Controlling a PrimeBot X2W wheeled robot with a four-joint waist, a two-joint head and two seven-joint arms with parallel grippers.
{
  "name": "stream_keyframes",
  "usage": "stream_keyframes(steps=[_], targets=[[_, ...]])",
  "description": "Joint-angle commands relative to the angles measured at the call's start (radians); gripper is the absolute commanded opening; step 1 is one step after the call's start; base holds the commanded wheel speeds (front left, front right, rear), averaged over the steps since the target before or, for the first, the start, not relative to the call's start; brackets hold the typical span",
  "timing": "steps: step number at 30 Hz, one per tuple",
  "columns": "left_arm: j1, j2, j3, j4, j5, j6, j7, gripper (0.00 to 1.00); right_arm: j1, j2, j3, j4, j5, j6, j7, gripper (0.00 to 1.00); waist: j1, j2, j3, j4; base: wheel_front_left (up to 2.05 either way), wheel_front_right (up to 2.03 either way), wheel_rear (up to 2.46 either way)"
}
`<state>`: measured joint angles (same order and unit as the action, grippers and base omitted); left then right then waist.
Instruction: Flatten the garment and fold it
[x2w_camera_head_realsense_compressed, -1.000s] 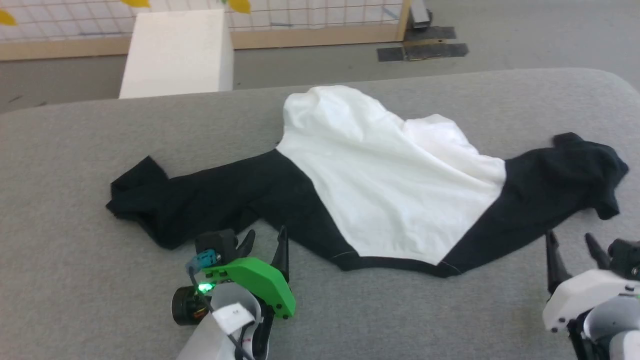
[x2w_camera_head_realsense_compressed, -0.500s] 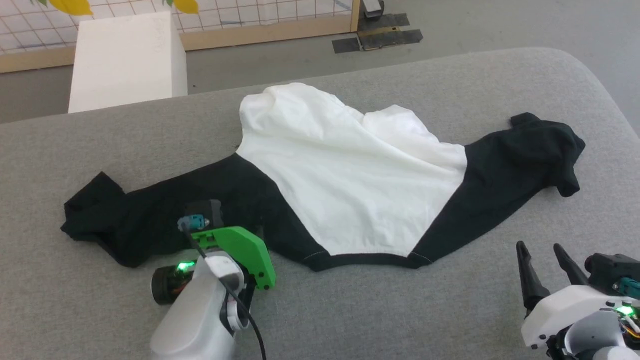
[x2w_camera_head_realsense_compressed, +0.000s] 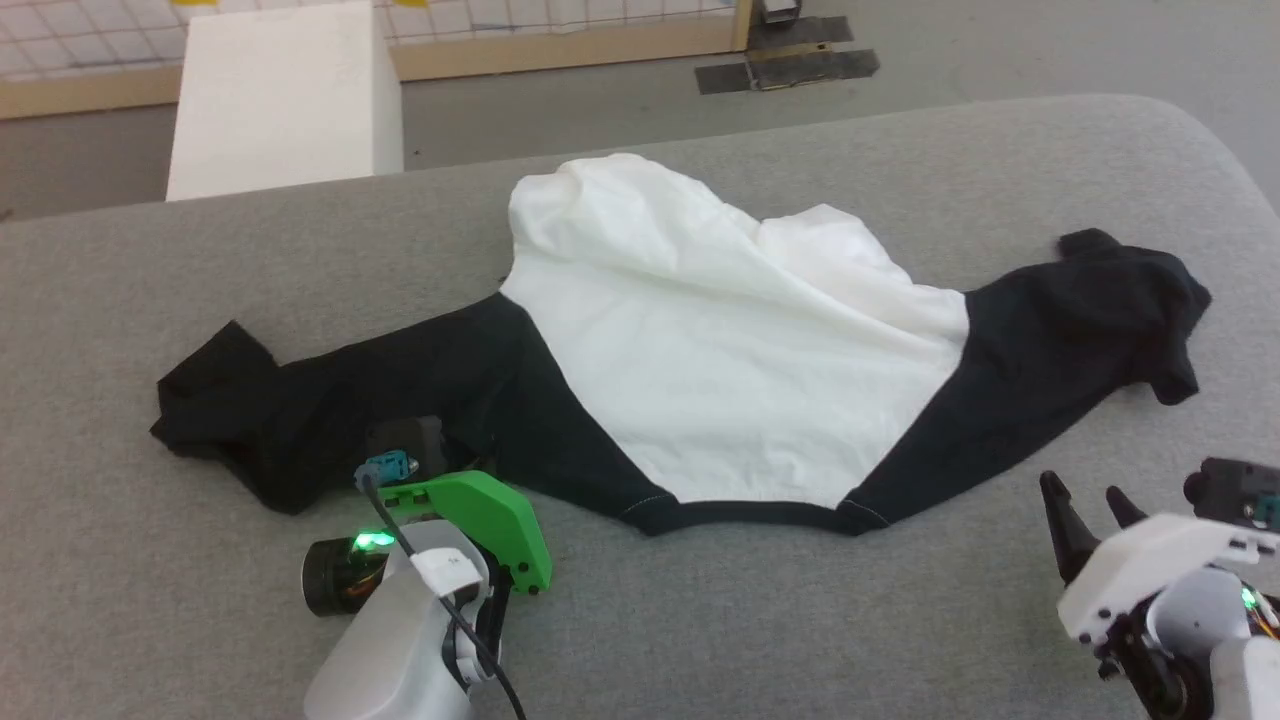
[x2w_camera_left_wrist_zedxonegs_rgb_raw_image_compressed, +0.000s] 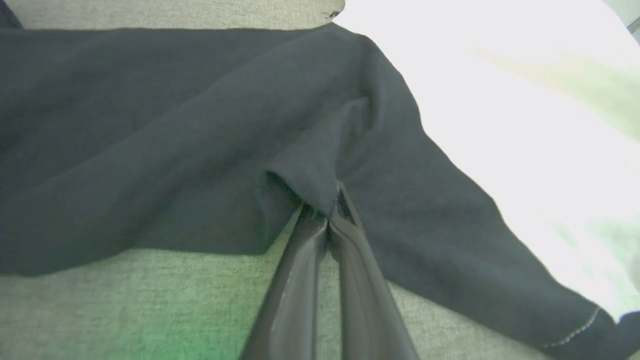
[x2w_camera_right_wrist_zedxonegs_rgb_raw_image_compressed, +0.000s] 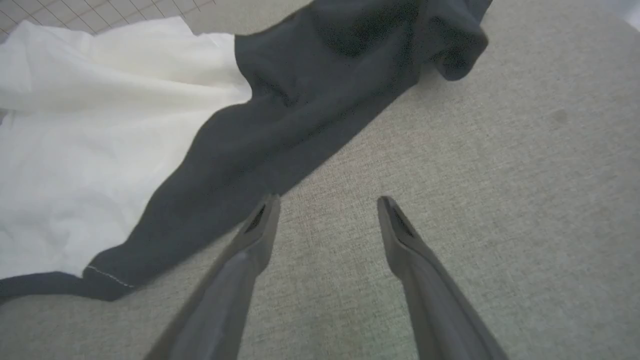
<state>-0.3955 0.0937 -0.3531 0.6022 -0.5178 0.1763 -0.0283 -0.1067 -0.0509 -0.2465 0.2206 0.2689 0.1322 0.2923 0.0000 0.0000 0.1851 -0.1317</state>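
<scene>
Left pincer (x2w_camera_left_wrist_zedxonegs_rgb_raw_image_compressed: 327, 207) pinched shut on a fold of black sleeve (x2w_camera_left_wrist_zedxonegs_rgb_raw_image_compressed: 150, 150); right pincer (x2w_camera_right_wrist_zedxonegs_rgb_raw_image_compressed: 328, 200) spread, holding nothing.

Shirt (x2w_camera_head_realsense_compressed: 740, 350) lies rumpled across the gray table (x2w_camera_head_realsense_compressed: 800, 620), collar edge nearest the robot, white body bunched up at the far side. Left grip is at the sleeve's near edge, prob to drag it out flat. Right one waits just beside the other sleeve (x2w_camera_right_wrist_zedxonegs_rgb_raw_image_compressed: 300, 100), imo lined up to grab next. Folding not started.

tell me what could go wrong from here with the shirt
The left claw is shut on a small pinch of the garment, at a black sleeve; it could slip out when pulled.
The right claw is open over the grey surface, so nothing anchors that side and the garment may drag.
</scene>
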Motion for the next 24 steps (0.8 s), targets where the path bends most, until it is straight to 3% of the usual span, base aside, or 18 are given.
stream_keyframes(steps=[1, 15, 16, 17, 18, 19, 24], targets=[[0.014, 0.004, -0.001, -0.005, 0.004, -0.003, -0.008, 0.00, -0.033, 0.001, -0.004, 0.021, 0.014, -0.002, 0.022, 1.00, 0.0000, 0.0000, 0.010, 0.025, 0.00, 0.00, 0.00], [0.008, -0.005, -0.029, -0.040, -0.003, -0.018, -0.024, 0.00, -0.259, 0.001, -0.067, 0.333, 0.022, -0.002, 0.125, 1.00, 0.0000, 0.0000, 0.052, 0.102, 0.00, 0.00, 0.00], [0.008, -0.006, -0.030, -0.041, -0.004, -0.019, -0.024, 0.00, -0.270, 0.001, -0.064, 0.354, 0.026, -0.002, 0.121, 0.58, 0.0000, 0.0000, 0.053, 0.103, 0.00, 0.00, 0.00], [0.009, -0.006, -0.032, -0.040, -0.004, -0.019, -0.024, 0.00, -0.277, 0.001, -0.062, 0.368, 0.027, -0.002, 0.116, 0.39, 0.0000, 0.0000, 0.053, 0.104, 0.00, 0.00, 0.00], [0.011, -0.006, -0.033, -0.040, -0.006, -0.020, -0.024, 0.00, -0.285, 0.001, -0.057, 0.380, 0.029, -0.002, 0.102, 0.08, 0.0000, 0.0000, 0.052, 0.105, 0.00, 0.00, 0.00], [0.012, -0.006, -0.034, -0.039, -0.007, -0.020, -0.024, 0.00, -0.289, 0.001, -0.055, 0.390, 0.031, -0.002, 0.091, 0.00, 0.0000, 0.0000, 0.049, 0.105, 0.00, 0.00, 0.00], [0.031, -0.008, -0.034, -0.037, -0.017, -0.024, -0.040, 0.00, -0.270, 0.001, -0.030, 0.393, 0.055, -0.002, 0.016, 0.00, 0.0000, 0.0000, 0.016, 0.097, 0.00, 0.00, 0.00]])
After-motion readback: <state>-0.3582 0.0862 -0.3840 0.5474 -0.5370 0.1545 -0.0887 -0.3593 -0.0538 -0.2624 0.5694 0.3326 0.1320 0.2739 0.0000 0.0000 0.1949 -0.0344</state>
